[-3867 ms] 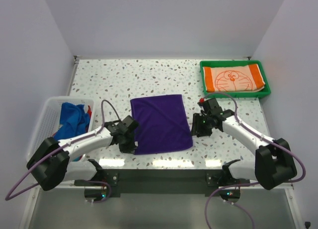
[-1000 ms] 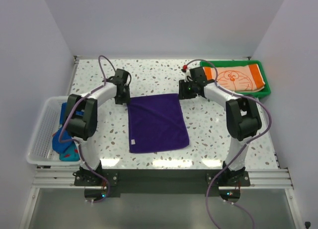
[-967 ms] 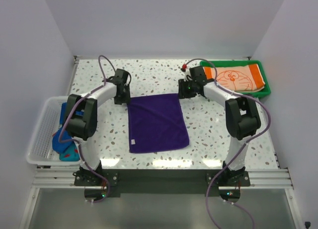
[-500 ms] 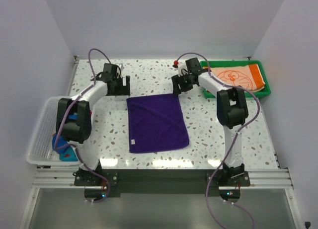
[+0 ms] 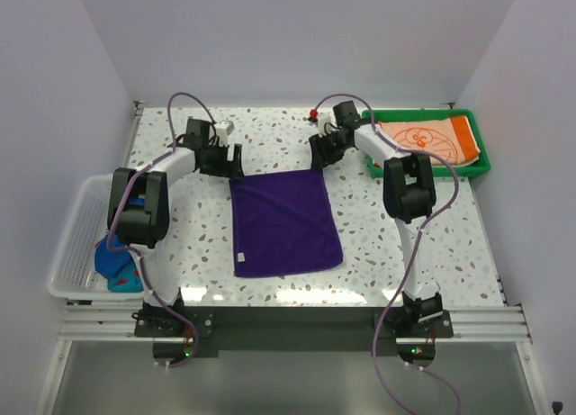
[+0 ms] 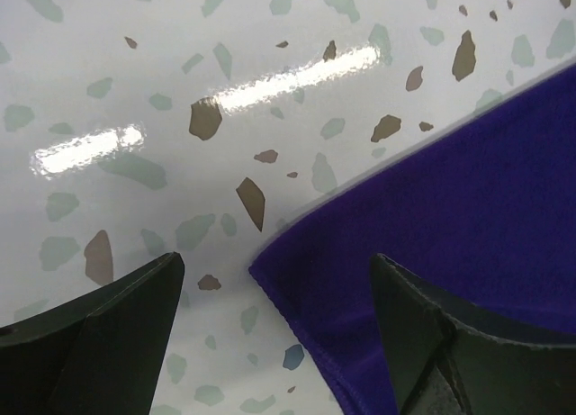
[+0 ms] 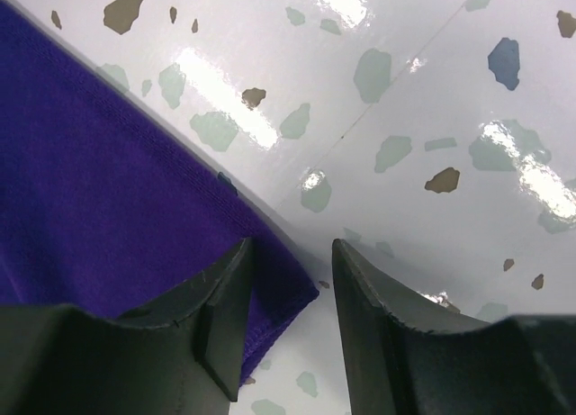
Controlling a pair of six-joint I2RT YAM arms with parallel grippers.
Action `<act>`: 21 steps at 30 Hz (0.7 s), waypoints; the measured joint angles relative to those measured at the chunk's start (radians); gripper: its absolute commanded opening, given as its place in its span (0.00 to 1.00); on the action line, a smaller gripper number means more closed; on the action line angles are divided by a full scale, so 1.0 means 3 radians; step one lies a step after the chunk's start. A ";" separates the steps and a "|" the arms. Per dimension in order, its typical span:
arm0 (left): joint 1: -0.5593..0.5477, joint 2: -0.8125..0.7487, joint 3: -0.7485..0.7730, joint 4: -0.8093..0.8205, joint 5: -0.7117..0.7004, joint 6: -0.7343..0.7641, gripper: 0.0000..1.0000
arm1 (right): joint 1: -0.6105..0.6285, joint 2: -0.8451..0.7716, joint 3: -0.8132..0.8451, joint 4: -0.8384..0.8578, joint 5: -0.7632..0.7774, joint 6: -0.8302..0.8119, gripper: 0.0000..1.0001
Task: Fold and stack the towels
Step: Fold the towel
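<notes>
Colour findings:

- The dark purple rectangular cloth towel (image 5: 286, 221) is uniform, with no pattern.
- The orange-and-white folded cloth towel (image 5: 423, 145) has orange ends and a white middle. The middle carries a cartoon cat face drawn in orange outline.
- The green shallow plastic tray (image 5: 432, 170) is plain.
- The white mesh basket (image 5: 72, 239) holds a bright blue crumpled cloth towel (image 5: 112, 257).
- The white glossy desk (image 5: 392, 258) is speckled grey, brown and teal.
- The left claw (image 6: 275, 259) and right claw (image 7: 291, 244) are black.

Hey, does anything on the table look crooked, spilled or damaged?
Nothing spilled or damaged. The purple towel lies flat but slightly askew, its near edge offset rightward. The blue towel sits crumpled in the white basket.
</notes>
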 measured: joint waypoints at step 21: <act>0.0000 0.0327 0.0262 -0.0257 0.0418 0.0463 0.66 | -0.0046 0.0060 0.0092 -0.0429 -0.0131 -0.0273 0.03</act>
